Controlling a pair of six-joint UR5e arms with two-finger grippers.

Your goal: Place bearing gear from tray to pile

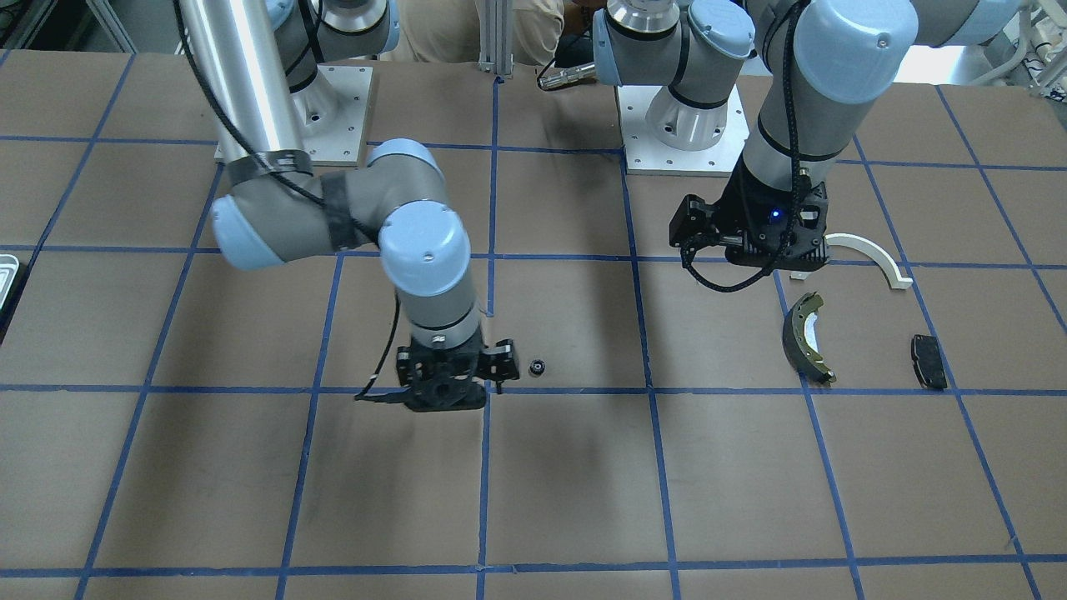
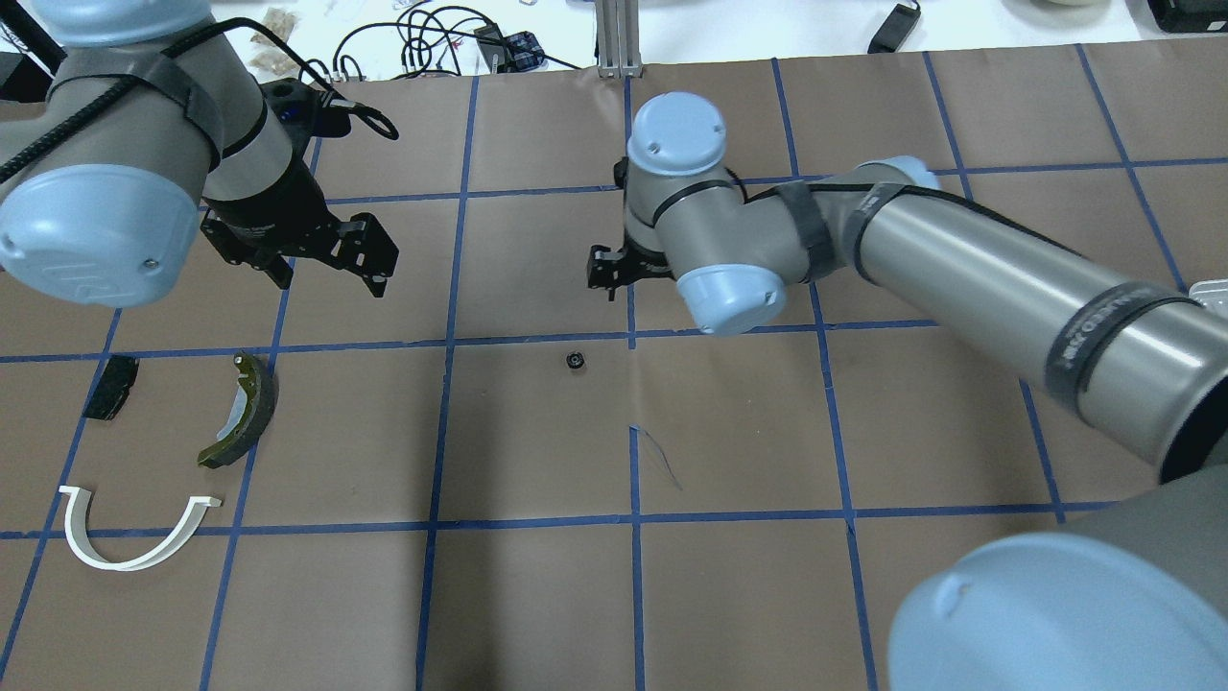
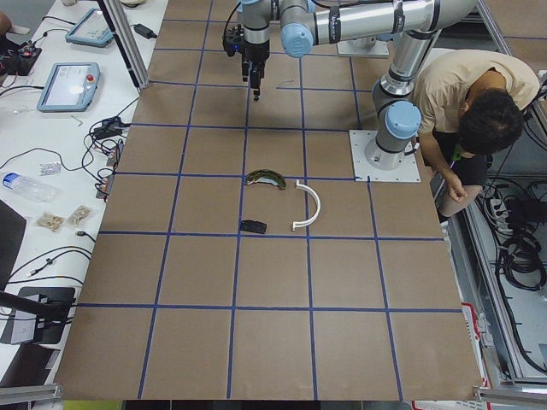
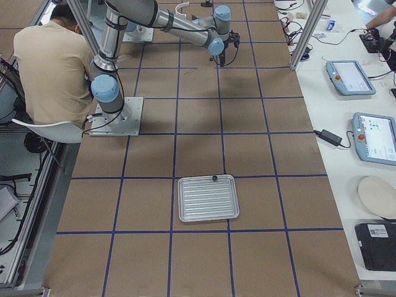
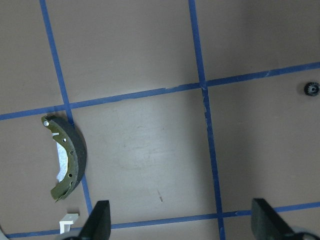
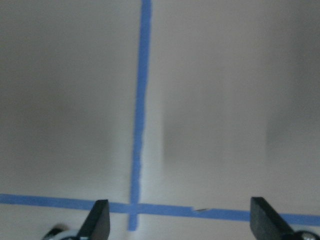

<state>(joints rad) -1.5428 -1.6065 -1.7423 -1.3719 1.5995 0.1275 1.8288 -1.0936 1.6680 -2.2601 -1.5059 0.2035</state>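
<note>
The bearing gear (image 1: 538, 367), small, black and toothed, lies on the brown table near the centre, and also shows in the overhead view (image 2: 575, 361) and the left wrist view (image 5: 311, 89). My right gripper (image 1: 446, 393) hovers close beside it, open and empty (image 6: 182, 225). My left gripper (image 1: 760, 252) is open and empty (image 5: 182, 225), above bare table beside the pile. The pile holds a white half-ring bracket (image 2: 134, 539), a dark brake shoe (image 2: 240, 413) and a black pad (image 2: 110, 387). The tray (image 4: 207, 198) lies far off on my right side.
A small dark part (image 4: 215, 179) sits at the tray's far rim. A person (image 3: 470, 111) sits behind the arm bases. Blue tape lines grid the table. Cables and tablets lie on the white bench (image 3: 68, 85) beyond the table's far edge.
</note>
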